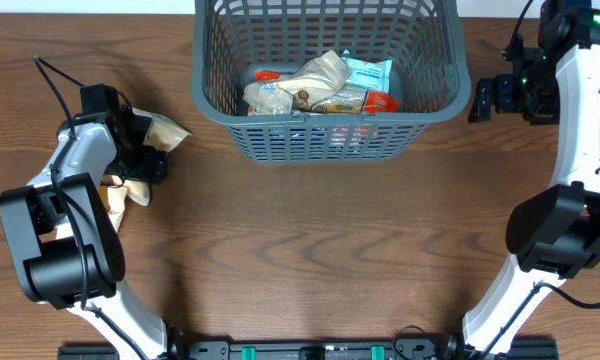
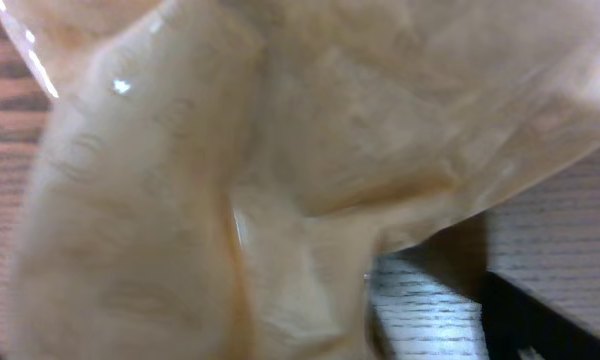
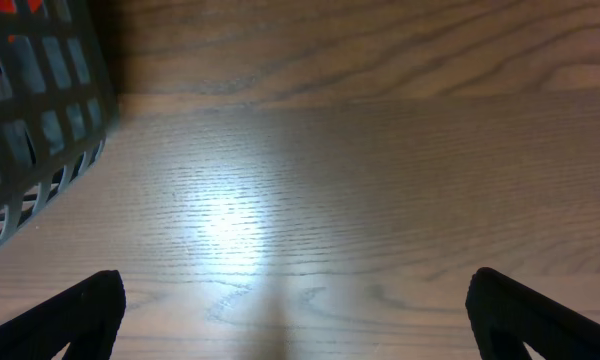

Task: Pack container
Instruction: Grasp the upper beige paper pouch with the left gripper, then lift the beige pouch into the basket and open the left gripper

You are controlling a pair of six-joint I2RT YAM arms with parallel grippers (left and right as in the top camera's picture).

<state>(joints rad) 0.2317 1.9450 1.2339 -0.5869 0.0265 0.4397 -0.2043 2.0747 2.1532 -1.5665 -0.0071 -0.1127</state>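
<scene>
**Left claw smothered by a tan packet, right claw spread wide beside the basket**

Over on the left, the left gripper (image 1: 152, 148) sits low on the table (image 1: 310, 250) with a crinkly tan packet (image 1: 168, 131) right at its tips. From above, the dark claw body covers where fingers meet packet. The wrist view is no help, since the packet (image 2: 280, 150) fills nearly the whole picture, blurred and glossy, and only one finger shows. I can't tell whether that claw is gripping it or merely pressed up against it. Another tan piece (image 1: 125, 192) pokes out just behind the claw, half under the arm; whether it is a separate packet is unclear.

Well off to that claw's right and farther from the robot stands the container (image 1: 330, 142), its far rim cut off by the picture edge. Snack packets (image 1: 320, 88) lie heaped inside.

The right gripper (image 1: 477, 100) hangs just beside the container's right wall, apart from it. Its jaws are spread wide with only bare wood between them (image 3: 290, 300), and the lattice (image 3: 40, 120) fills the corner to its left.
</scene>
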